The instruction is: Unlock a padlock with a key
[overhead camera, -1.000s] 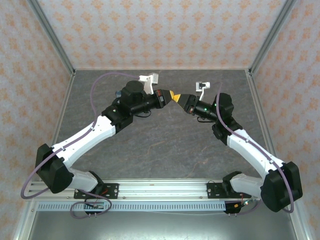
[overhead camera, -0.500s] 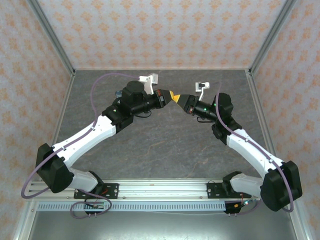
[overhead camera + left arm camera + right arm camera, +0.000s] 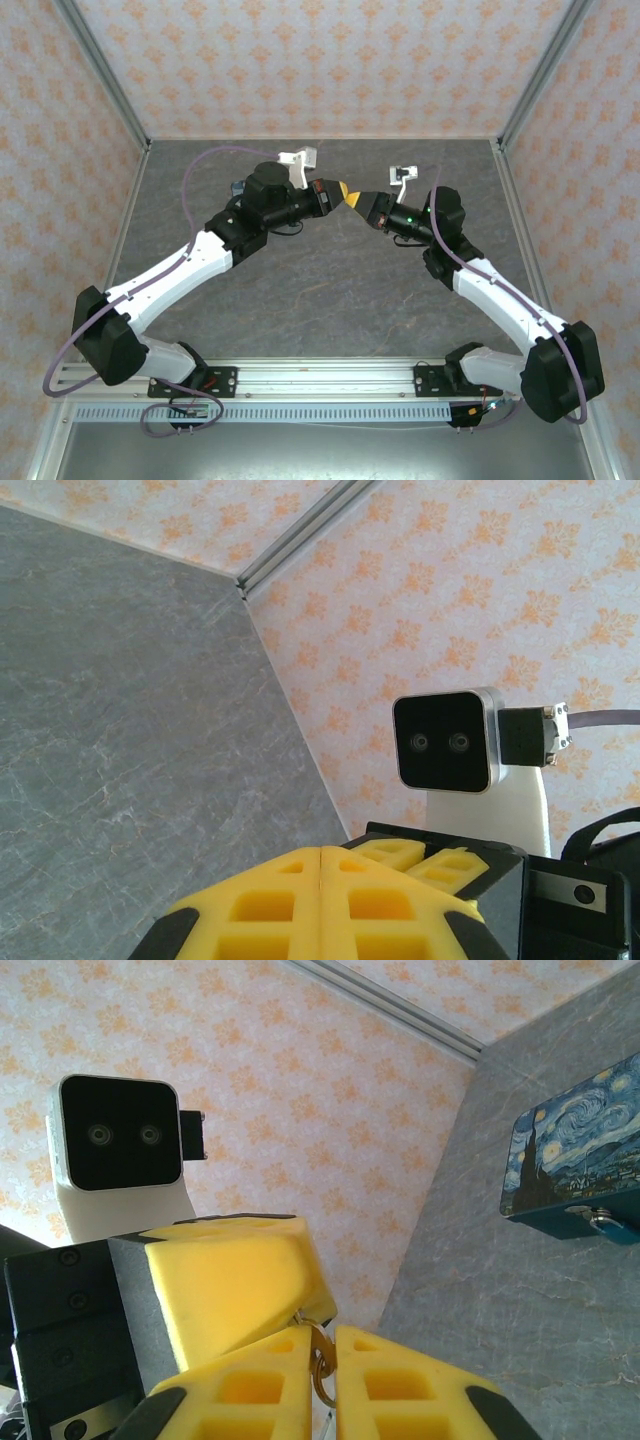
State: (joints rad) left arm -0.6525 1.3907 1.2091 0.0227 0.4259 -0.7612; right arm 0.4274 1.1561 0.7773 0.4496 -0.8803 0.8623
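1. The two arms are held up over the grey table (image 3: 330,290), and their yellow tips meet in the air.
2. The right gripper (image 3: 322,1338) has its jaws almost together. They pinch a tiny brass-coloured thing, which I think is the key (image 3: 320,1368). I cannot see any blue head on it from here.
3. The left gripper (image 3: 320,855) has its jaws pressed tight together. Its own camera shows nothing between them.
4. In the right wrist view, the tip of the left gripper sits right at the top of the key. I cannot tell if the left jaws hold that end or just touch it.
5. A tin box lies flat on the table, well apart from both grippers. The box's starry blue and yellow picture faces up, and a small silver bit shows on its dark side.
6. Nothing holds the box, and the key is not near it.
7. What looks done: the key is off the table and up in the grippers.
8. What is going on now, I think: the key is being passed or fixed in place between the two grippers so one of them has a good hold.
9. What is left: bring the key to the padlock, hold the padlock steady, push the key in, and turn it. That is most of the job.
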